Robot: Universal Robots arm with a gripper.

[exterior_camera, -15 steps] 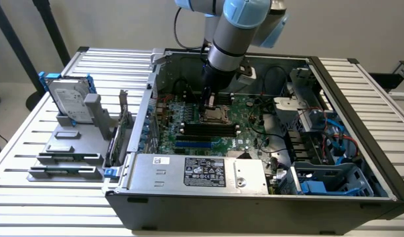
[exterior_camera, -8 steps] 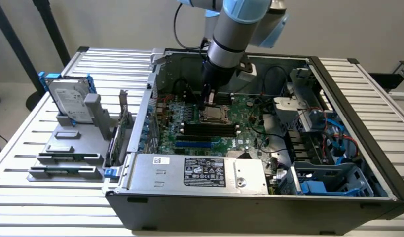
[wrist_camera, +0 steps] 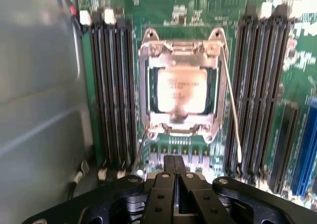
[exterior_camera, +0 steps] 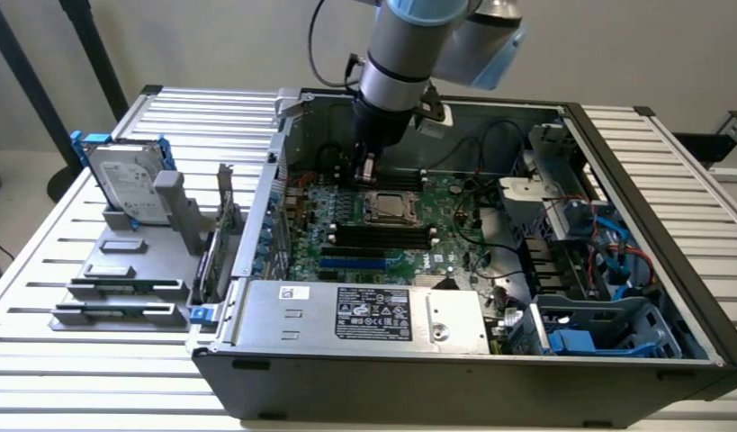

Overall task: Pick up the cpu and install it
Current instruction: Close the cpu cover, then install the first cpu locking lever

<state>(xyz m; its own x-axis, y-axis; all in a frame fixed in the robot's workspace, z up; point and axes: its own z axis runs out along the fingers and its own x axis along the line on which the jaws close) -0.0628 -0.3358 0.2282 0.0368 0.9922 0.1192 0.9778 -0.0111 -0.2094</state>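
- Here, I see the small square silver-topped cpu (wrist_camera: 182, 90) seated in the metal-framed socket (wrist_camera: 144, 85) of the green motherboard (wrist_camera: 198, 11).
- My black gripper (wrist_camera: 173, 160) hovers near it, jaws closed on nothing.

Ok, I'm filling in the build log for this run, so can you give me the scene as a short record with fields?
cpu: lies flat in the socket, silvery top facing up
socket frame: metal, surrounds the cpu
gripper: shut, nothing seen between its fingers, just off the socket's edge
memory slots: dark rows on both sides of the socket
hard drive: stands in a grey holder outside the case, at the exterior view's left
case: open, arm reaching inside
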